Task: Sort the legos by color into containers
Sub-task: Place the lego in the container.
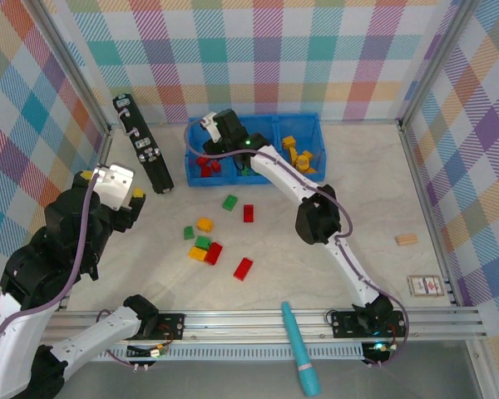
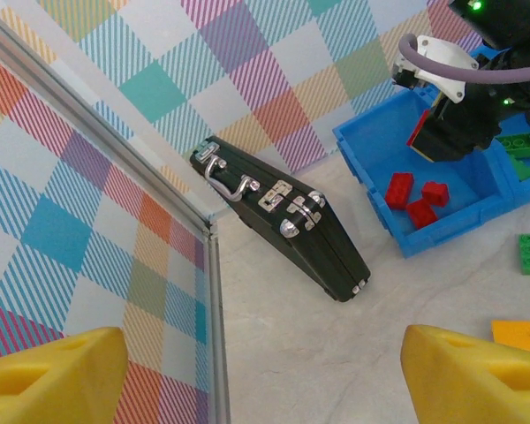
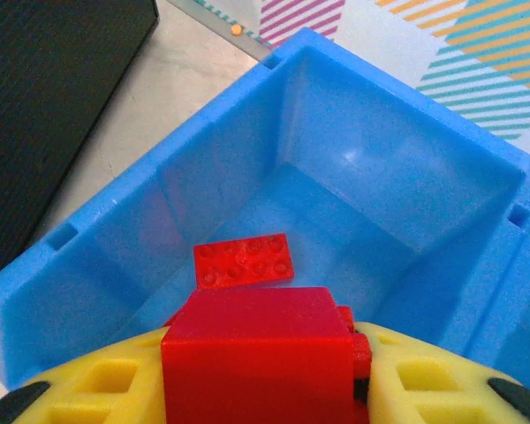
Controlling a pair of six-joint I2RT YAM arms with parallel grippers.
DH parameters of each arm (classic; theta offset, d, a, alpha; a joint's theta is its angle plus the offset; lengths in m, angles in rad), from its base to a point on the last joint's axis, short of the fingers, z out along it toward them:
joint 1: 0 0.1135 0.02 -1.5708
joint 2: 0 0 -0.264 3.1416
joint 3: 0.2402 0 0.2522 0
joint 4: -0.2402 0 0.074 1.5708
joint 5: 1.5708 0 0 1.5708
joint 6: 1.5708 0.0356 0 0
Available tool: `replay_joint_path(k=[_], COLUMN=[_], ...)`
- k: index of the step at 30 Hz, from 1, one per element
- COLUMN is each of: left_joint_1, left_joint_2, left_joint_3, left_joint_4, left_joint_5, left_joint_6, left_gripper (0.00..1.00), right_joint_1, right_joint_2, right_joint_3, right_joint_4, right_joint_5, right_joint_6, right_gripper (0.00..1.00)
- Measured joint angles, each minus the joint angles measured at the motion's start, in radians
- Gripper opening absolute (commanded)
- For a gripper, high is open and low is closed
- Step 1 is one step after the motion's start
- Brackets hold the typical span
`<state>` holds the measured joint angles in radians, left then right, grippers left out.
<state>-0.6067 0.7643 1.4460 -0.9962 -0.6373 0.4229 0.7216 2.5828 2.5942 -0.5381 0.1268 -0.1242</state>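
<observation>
Red brick (image 3: 258,340) was clamped in the right gripper (image 3: 265,393) over the blue tray (image 3: 203,177), sorted reds (image 3: 244,261) beneath it; several legos (image 1: 214,253) were left loose in front of the tray, left gripper (image 2: 265,371) spread, empty.

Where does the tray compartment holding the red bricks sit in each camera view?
Top external: red compartment, tray's left end, upper centre.
Left wrist: upper right.
Right wrist: centre, beyond the held red brick.
Shared landmark: black case, left of it.
</observation>
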Motion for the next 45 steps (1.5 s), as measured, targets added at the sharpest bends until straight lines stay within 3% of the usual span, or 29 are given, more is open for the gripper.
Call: replay_joint_path(k=[11, 24, 31, 40, 45], left_joint_1=[0.000, 0.000, 0.000, 0.000, 0.000], left_joint_2=[-0.014, 0.011, 0.033, 0.092, 0.130], left_joint_3=[-0.002, 0.027, 0.029, -0.062, -0.195], left_joint_4=[0.000, -0.100, -0.154, -0.179, -0.115], left_joint_5=[0.000, 0.019, 0.083, 0.212, 0.307], left_joint_6=[0.000, -0.109, -0.267, -0.512, -0.623], left_gripper=[0.83, 0.83, 0.90, 0.86, 0.81], right_joint_1=[0.005, 0.014, 0.017, 0.018, 0.011], right_joint_2=[0.091, 0.102, 0.102, 0.076, -0.063], right_joint_3=[0.020, 0.022, 0.022, 0.003, -0.122], right_joint_4=[0.050, 0.034, 0.026, 0.011, 0.018], right_joint_5=[-0.053, -0.034, -0.048, -0.061, -0.058], right_joint_6=[0.003, -0.084, -0.103, -0.119, -0.137], right_gripper=[0.36, 0.48, 0.62, 0.66, 0.75])
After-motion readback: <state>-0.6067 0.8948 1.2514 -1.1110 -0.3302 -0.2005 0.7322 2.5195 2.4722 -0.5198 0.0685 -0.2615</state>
